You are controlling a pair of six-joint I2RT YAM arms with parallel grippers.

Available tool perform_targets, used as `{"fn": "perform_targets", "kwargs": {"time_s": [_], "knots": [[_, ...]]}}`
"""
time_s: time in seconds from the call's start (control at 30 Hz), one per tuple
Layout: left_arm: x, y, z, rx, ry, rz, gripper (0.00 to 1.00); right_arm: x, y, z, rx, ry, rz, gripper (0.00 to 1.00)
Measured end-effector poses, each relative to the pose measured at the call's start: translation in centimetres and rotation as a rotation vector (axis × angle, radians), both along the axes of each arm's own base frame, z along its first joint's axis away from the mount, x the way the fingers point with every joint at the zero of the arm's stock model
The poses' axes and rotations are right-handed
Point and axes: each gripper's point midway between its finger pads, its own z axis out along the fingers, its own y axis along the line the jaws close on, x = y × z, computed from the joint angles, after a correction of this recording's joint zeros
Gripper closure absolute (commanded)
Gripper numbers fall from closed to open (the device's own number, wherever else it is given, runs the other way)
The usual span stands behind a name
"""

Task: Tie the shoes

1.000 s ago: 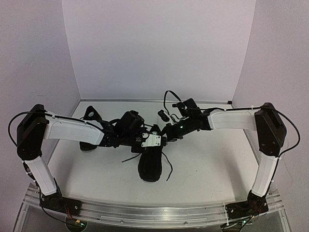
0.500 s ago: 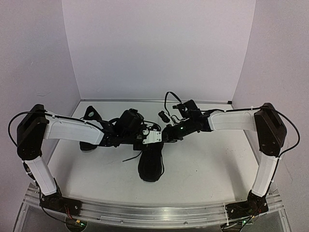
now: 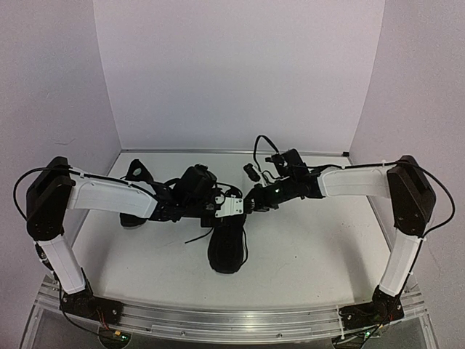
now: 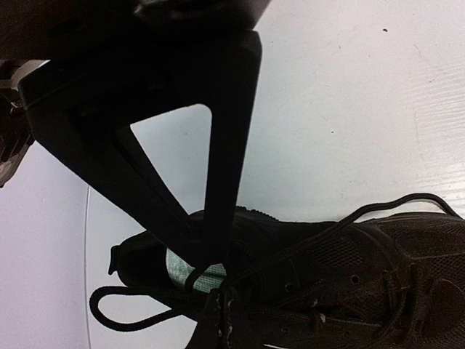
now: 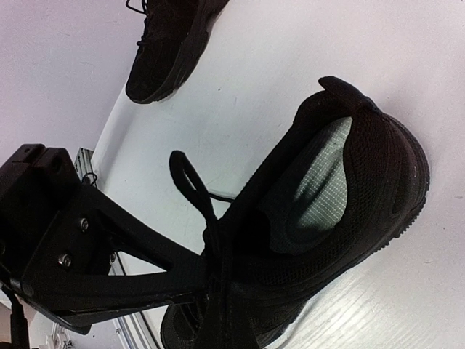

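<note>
One black shoe (image 3: 225,251) lies mid-table, toe towards the near edge. It also shows in the left wrist view (image 4: 349,291) and the right wrist view (image 5: 341,189). My left gripper (image 3: 229,208) is over its lacing, and its fingers meet on a thin black lace (image 4: 218,298); a lace loop (image 4: 109,309) hangs by the heel. My right gripper (image 3: 252,202) is close beside it, shut on a lace loop (image 5: 187,178) at the shoe's tongue (image 5: 218,269). The second shoe (image 3: 134,173) sits at the back left, partly behind my left arm, and shows far off in the right wrist view (image 5: 163,43).
White walls close the table at the back and on both sides. An aluminium rail (image 3: 232,320) runs along the near edge. A black cable (image 3: 256,145) arcs above my right wrist. The two grippers are nearly touching over the shoe.
The loose lace end that trailed on the table right of the shoe has been drawn up. Both grippers have shifted a little to the right.
</note>
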Motion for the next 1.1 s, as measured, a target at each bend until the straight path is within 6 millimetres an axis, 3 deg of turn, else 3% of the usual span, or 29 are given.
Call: {"fn": "perform_targets", "kwargs": {"time_s": [0.53,1.1], "knots": [[0.7,-0.6,-0.6,-0.035,0.007,0.036,1.0,-0.9,0.4,0.2,0.068,0.041,0.018,1.0],[0.1,-1.0,-1.1,-0.088,0.048,-0.03,1.0,-0.8,0.8,0.7,0.132,0.072,-0.001,1.0]]}}
